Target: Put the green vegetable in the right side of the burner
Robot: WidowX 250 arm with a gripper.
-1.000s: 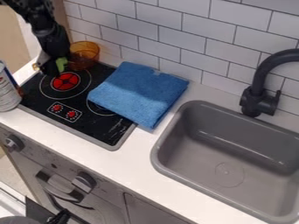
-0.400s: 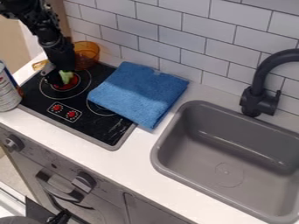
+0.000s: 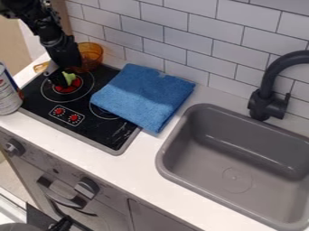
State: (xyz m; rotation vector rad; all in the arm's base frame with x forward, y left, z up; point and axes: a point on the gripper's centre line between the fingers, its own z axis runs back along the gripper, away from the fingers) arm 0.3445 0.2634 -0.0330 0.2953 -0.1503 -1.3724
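At the upper left, my gripper [image 3: 64, 79] hangs low over the left burner [image 3: 66, 90] of the black stove, opening at the green vegetable [image 3: 70, 79]. Light green shows at the right of the black fingers, over the burner's red centre. Part of the vegetable is hidden behind the gripper, and I cannot tell if it touches the burner.
An orange bowl [image 3: 91, 55] stands behind the stove, close to the arm. The folded blue towel [image 3: 143, 94] covers part of the right burner. A can [image 3: 8, 92] is at the left edge; the grey sink [image 3: 199, 149] lies to the right.
The gripper and green vegetable have moved down and slightly right, from the burner's back edge to over its red centre. In the last interval they shifted only a little further right.
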